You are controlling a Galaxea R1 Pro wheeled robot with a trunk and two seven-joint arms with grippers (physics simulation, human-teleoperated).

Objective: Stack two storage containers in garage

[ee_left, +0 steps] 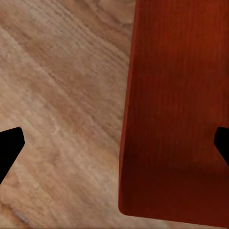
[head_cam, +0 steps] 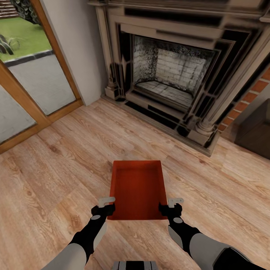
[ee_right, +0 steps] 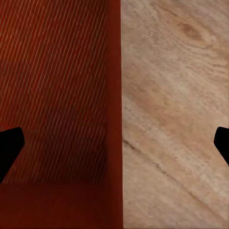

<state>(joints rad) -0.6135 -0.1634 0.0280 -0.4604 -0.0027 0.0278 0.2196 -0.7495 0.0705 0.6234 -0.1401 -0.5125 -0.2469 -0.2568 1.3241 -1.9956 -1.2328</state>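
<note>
Where grippers straddle container (head_cam: 138,189), fingertips cropped

Open wood floor (head_cam: 56,176) on both sides of the orange box (head_cam: 137,189) and ahead of it. My left pincer (head_cam: 106,205) and right pincer (head_cam: 169,207) straddle its side walls. Beyond: fireplace (head_cam: 176,71); glass door (head_cam: 26,75) on my left.

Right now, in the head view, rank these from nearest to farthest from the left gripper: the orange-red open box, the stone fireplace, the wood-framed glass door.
1. Orange-red open box: beside the left gripper, its left wall between the open fingers.
2. Wood-framed glass door: far left.
3. Stone fireplace: ahead, to the right.
</note>
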